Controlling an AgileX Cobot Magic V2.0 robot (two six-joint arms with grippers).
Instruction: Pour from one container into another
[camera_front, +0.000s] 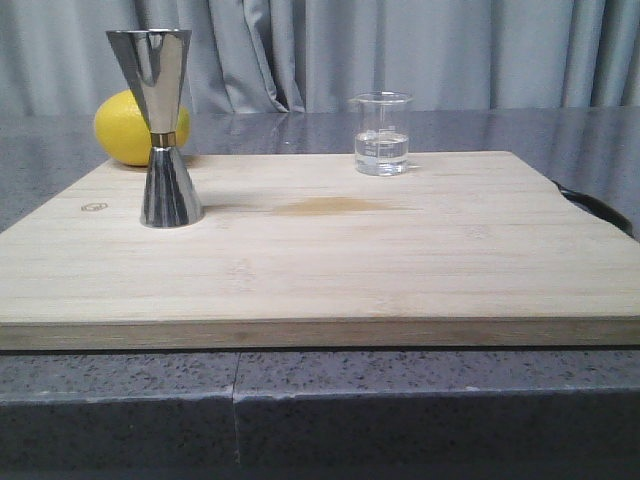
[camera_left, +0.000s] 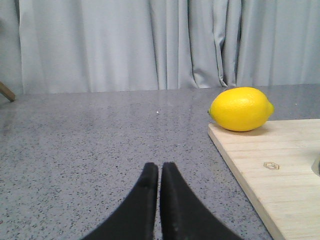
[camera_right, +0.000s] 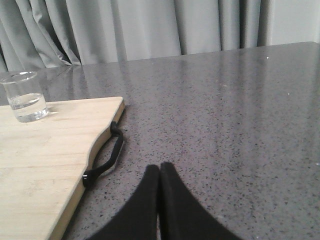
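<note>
A small clear glass beaker (camera_front: 382, 133) with a little clear liquid stands upright at the back of the wooden board (camera_front: 320, 260); the right wrist view shows the beaker (camera_right: 25, 96) too. A tall steel hourglass jigger (camera_front: 163, 125) with a gold waist band stands upright on the board's left side. My left gripper (camera_left: 160, 167) is shut and empty above the grey counter, left of the board. My right gripper (camera_right: 159, 169) is shut and empty above the counter, right of the board. Neither gripper shows in the front view.
A yellow lemon (camera_front: 135, 128) lies behind the jigger at the board's back left corner, and the left wrist view shows the lemon (camera_left: 241, 109) as well. A black strap handle (camera_right: 105, 159) hangs off the board's right edge. Grey curtains close the back.
</note>
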